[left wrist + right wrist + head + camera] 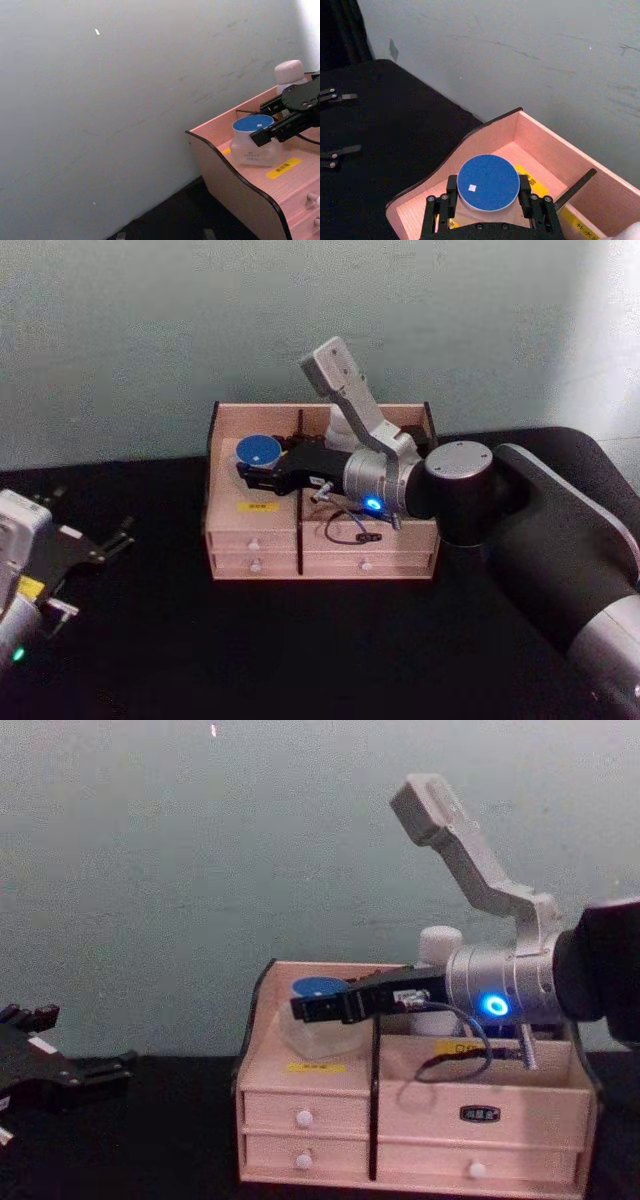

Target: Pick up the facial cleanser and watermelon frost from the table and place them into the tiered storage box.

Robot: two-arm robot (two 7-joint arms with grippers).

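My right gripper [248,472], opening round the blue-lidded jar [488,182], rests it in the tiered storage box [256,523]; the release is under way.

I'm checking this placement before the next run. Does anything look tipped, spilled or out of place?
Nothing stands out. The blue-lidded jar sits upright in the box's left compartment, between the right tool's fingers. A white bottle stands upright behind. The left tool rests open over the table.

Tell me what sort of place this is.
Probably a robot test bench, not a home: a black-covered table against a bare grey wall, holding a tiered storage box. The right gripper is releasing a blue-lidded jar in the box's left compartment; the left gripper waits open.
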